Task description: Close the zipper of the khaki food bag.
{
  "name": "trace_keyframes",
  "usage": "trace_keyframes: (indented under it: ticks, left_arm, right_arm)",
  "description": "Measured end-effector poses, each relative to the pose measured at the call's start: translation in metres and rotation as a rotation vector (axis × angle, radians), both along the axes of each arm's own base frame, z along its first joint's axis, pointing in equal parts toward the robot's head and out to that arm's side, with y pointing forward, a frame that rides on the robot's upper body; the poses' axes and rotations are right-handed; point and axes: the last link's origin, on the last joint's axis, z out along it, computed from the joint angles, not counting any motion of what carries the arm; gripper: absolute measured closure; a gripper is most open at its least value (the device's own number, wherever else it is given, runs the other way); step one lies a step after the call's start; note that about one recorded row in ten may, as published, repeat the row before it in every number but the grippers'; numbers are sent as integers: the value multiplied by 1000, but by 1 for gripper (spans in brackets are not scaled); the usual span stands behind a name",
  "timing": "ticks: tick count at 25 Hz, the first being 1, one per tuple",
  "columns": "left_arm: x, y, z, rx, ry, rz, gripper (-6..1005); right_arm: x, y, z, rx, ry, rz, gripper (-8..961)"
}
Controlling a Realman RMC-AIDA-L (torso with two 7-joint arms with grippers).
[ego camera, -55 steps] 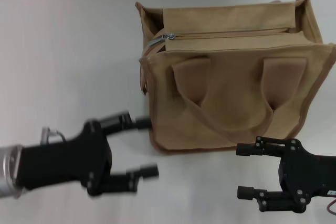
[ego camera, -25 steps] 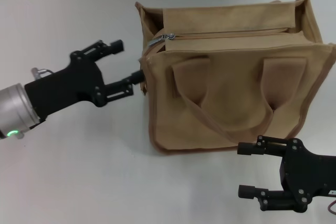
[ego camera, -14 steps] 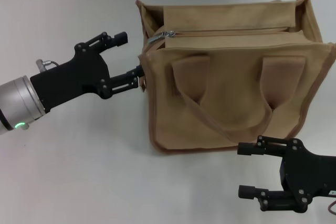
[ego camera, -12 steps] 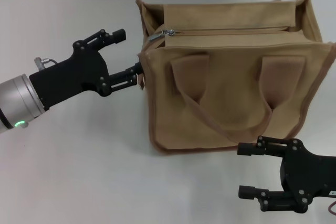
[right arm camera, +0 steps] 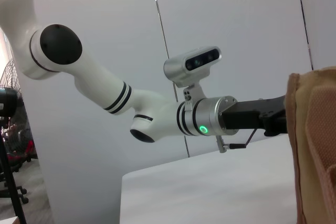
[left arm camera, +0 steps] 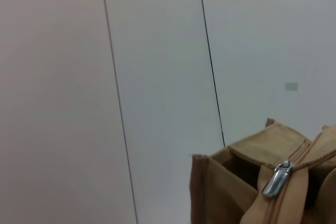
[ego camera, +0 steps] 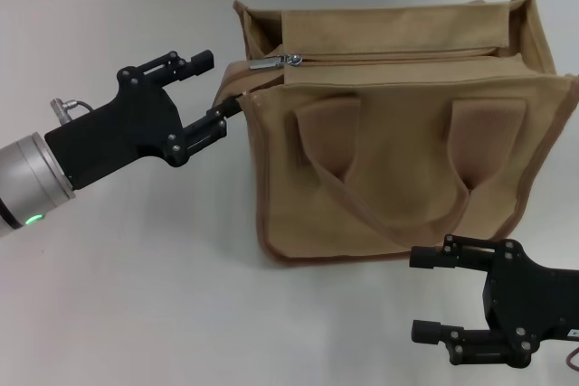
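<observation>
I see the boxy tan canvas bag [ego camera: 398, 124] filling the upper right of the head view, brown piping on its edges, one looped handle on its front. Its zipper [ego camera: 276, 61] slider, small shiny metal, sits at the top's left end. My left gripper [ego camera: 215, 86] spreads wide at that corner, lower finger touching the fabric. My right gripper [ego camera: 423, 294], lower right, gapes open on the table [ego camera: 118, 296].

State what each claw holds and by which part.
Neither visibly holds anything. The left claw is open at the khaki food bag corner near the zipper; the right claw is open.

No readable text or labels anywhere
</observation>
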Motion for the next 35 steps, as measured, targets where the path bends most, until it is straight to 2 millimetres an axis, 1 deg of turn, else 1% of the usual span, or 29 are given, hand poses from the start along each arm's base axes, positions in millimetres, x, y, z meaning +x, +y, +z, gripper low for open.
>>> trace_keyframes:
  ticks: [5,12,16,21,23,24,25,26,27,28,29,30,35]
  left_arm:
    - [1,-3,-2,13,5,-26,528]
    - [2,-6,0,43,19,-66,678]
    - [2,-8,3,53,0,-71,764]
    - [3,-13,7,78,-26,-90,970]
    - [3,-15,8,88,-36,-99,973]
    - [4,-16,8,86,-43,-103,975]
    - [4,-16,8,86,-43,-103,976]
    - [4,-16,8,85,-45,-104,978]
    - [4,-17,8,86,-45,-105,978]
    - [4,-17,8,88,-44,-108,978]
    - [5,-16,7,91,-43,-113,977]
    - [5,-16,7,91,-43,-113,977]
    - [9,-16,4,86,-52,-129,976]
  right_arm:
    - [0,0,0,0,1,-1,201]
    - [-1,-1,1,-3,9,3,201]
    - [-5,-2,5,4,49,15,201]
    - [-13,-3,17,16,138,41,201]
    - [-17,-4,23,13,183,45,201]
    - [-21,-3,30,-1,226,38,201]
    - [-21,-3,30,-1,226,38,201]
    - [-26,0,37,-32,265,24,201]
    - [-26,0,37,-32,265,24,201]
    - [-29,3,40,-49,280,14,201]
    - [-34,11,47,-86,302,-13,201]
    - [-34,11,47,-86,302,-13,201]
    - [-47,37,64,-198,306,-95,201]
